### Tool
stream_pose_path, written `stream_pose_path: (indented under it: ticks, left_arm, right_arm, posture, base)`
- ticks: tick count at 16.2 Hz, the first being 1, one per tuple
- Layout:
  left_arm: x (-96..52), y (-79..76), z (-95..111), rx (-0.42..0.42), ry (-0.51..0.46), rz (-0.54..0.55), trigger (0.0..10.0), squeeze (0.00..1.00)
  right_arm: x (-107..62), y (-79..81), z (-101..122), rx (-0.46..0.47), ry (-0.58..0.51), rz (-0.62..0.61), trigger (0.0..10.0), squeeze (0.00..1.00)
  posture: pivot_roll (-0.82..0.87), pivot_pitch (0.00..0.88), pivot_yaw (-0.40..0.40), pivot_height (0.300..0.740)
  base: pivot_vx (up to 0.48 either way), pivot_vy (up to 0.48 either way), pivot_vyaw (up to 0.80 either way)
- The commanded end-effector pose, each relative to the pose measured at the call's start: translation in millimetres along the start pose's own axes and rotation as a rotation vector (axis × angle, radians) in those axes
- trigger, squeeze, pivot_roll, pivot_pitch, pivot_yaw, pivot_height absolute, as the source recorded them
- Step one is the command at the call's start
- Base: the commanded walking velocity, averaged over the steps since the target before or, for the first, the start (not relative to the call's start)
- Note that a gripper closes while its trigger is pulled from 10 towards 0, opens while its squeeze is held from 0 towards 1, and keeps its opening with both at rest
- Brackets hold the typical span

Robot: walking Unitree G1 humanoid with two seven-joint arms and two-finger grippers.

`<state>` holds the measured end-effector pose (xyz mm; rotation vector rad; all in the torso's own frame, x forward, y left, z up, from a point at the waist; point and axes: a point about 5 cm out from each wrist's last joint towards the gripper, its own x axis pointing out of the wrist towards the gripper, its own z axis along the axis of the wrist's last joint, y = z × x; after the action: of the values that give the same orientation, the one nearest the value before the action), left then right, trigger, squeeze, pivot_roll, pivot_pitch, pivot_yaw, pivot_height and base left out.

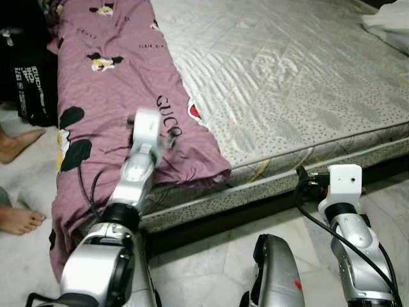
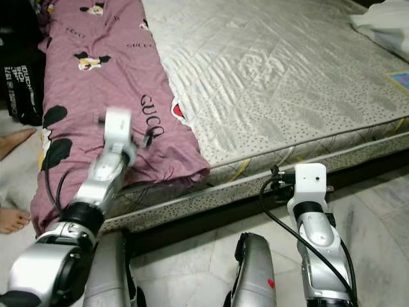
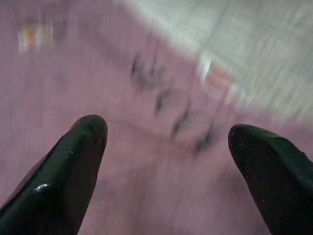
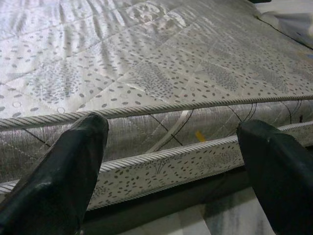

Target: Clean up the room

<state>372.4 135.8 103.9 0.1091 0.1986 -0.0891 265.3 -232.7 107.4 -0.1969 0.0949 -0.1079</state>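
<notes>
Mauve printed bed sheet (image 1: 108, 96) lies along the left edge of the bare grey quilted mattress (image 1: 287, 83), its long axis running from the upper left of the frame down toward the lower left, where its end hangs over the mattress side to the pale marble floor (image 1: 211, 256). "GUCCI" is printed on it in black near the middle, with smaller repeats higher up, among cartoon mouse figures and black leaf shapes; part of the large lettering is covered by the left arm. A black bag with white lettering (image 1: 29, 77), too small to read, stands at the far left edge. Two bare feet of a person (image 1: 19, 182) rest on the floor beside the sheet, cut off by the frame.

The left gripper (image 3: 166, 142) hovers over the sheet, fingers spread wide, holding nothing; its wrist view is blurred. The right gripper (image 4: 173, 147) is low at the lower right, fingers likewise spread, facing the mattress side. A white cloth (image 1: 390, 25) is cut off at the upper right corner.
</notes>
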Motion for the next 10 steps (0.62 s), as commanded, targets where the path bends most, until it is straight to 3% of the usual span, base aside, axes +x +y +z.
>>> stream_pose_path:
  ticks: [1,2,3,5,6,10]
  left_arm:
    - [2.5,-1.3,3,0.024,0.017,-0.010,10.0,0.00]
    - [0.4,3.4,-16,0.056,0.133,-0.034,10.0,0.00]
    - [-1.1,1.6,-23,0.082,0.171,-0.062,10.0,0.00]
    - [-5.9,-15.3,-38,0.157,0.245,-0.207,10.0,0.00]
    - [-15.7,-52.1,-53,0.199,0.298,-0.414,10.0,0.00]
    - [-37.8,-96.7,-82,0.293,0.359,-0.622,10.0,0.00]
  right_arm:
    - [-1.4,-1.8,0,-0.003,0.003,-0.002,10.0,0.00]
    - [-3.1,-3.6,-1,-0.003,0.010,-0.006,10.0,0.00]
    - [-3.5,-4.5,-1,-0.003,0.013,-0.008,10.0,0.00]
    - [-4.5,-5.4,-2,-0.004,0.015,-0.011,10.0,0.00]
    - [-4.7,-6.6,-2,-0.004,0.015,-0.017,10.0,0.00]
    - [-4.0,-2.6,-1,0.000,0.016,-0.011,10.0,0.00]
  posture:
    - [-0.13,0.083,-0.010,0.506]
    - [-0.14,0.091,-0.011,0.506]
    - [-0.15,0.091,-0.011,0.506]
    - [-0.16,0.091,-0.004,0.506]
    - [-0.16,0.091,-0.001,0.506]
    - [-0.15,0.085,-0.008,0.506]
  base:
    - [0.000,0.000,0.00]
    - [0.000,0.000,0.00]
    - [0.000,0.000,0.00]
    - [0.000,0.000,0.00]
    - [0.000,0.000,0.00]
    - [0.000,0.000,0.00]
